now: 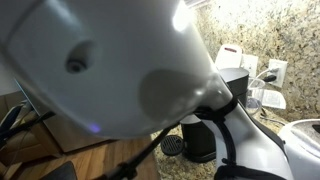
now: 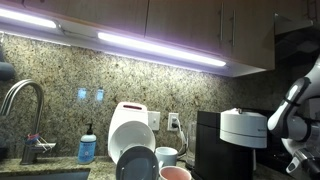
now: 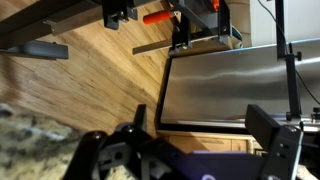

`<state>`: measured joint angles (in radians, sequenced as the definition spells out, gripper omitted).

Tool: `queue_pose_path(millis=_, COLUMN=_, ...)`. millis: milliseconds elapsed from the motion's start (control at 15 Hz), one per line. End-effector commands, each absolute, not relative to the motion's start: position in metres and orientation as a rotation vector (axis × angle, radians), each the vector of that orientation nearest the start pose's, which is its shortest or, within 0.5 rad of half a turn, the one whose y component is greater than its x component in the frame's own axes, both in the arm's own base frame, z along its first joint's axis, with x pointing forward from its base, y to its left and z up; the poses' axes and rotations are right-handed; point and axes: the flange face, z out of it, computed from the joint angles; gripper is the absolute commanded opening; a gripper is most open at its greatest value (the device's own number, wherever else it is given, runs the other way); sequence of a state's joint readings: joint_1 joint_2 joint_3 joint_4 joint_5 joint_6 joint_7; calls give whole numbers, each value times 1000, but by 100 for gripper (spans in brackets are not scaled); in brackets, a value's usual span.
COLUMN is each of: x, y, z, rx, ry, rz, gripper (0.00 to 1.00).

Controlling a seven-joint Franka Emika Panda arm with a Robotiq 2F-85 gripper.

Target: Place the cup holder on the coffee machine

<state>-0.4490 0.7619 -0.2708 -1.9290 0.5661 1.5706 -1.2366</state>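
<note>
Gripper (image 3: 200,140): jaws spread wide, nothing held or touched, pointed more sideways than down; cup holder (image 1: 173,146) is seen on the bench, just beside the foot of the coffee machine (image 2: 238,140).

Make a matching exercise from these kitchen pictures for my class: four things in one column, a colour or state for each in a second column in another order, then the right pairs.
Things:
1. soap bottle
2. coffee machine
3. claw
4. rounded appliance

Colour or state:
A. white
B. open
C. blue
D. black with a silver head

Pairs: 1-C, 2-D, 3-B, 4-A
</note>
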Motion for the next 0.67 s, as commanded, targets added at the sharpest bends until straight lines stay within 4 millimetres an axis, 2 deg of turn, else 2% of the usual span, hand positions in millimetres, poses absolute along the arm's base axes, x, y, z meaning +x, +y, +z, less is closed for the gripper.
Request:
queue_pose_path(millis=0, x=376, y=-258, z=89, rx=-2130, ry=-238, rz=426, gripper=100)
queue_pose_path(millis=200, x=366, y=-242, z=82, rx=-2165, ry=-290, rz=473, gripper=100)
queue_pose_path(millis=600, x=328, y=-210, z=79, rx=-2279, ry=-412, rz=517, gripper=100)
